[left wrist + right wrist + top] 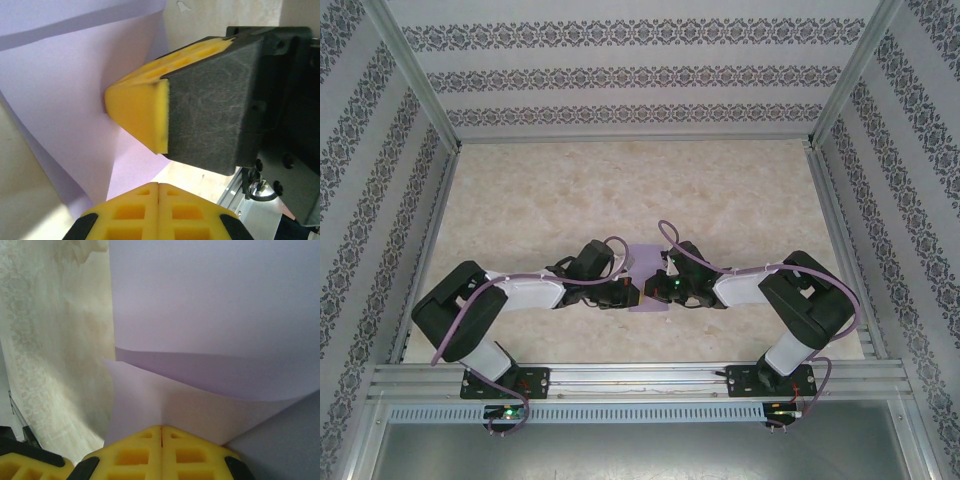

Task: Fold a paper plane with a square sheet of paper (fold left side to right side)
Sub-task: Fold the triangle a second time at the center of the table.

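The beige marbled table (620, 190) is seen with the thin lavender square sheet of paper (643, 256) lying at its near middle, directly between the two arms and equally close to each. One flap is raised and curved over, and its fold line is judged to run away from the bases. The left end effector (159, 195) and the right end effector (161, 434) are both closed, with their tips against the paper. Whether paper is pinched cannot be told.
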You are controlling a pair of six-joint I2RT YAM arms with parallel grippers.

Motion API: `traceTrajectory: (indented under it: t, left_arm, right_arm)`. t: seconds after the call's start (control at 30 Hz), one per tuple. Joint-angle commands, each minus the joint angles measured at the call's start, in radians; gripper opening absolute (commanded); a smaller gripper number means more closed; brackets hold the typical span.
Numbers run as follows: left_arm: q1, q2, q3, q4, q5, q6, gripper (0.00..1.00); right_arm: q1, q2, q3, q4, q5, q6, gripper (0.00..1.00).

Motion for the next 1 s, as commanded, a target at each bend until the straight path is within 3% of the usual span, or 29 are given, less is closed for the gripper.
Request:
traceTrajectory:
  t: [0.0,0.97]
  left_arm:
    - [-0.009,0.028,-0.013,0.051,-0.012,-0.009,0.00]
    - [-0.010,0.055,-0.041,0.019,-0.068,0.021,0.00]
  right_arm:
    - [0.013,0.031,-0.038,-0.093,0.020,0.004,0.00]
    - [0.013,0.034,-0.033,-0.101,0.010,-0.005,0.00]
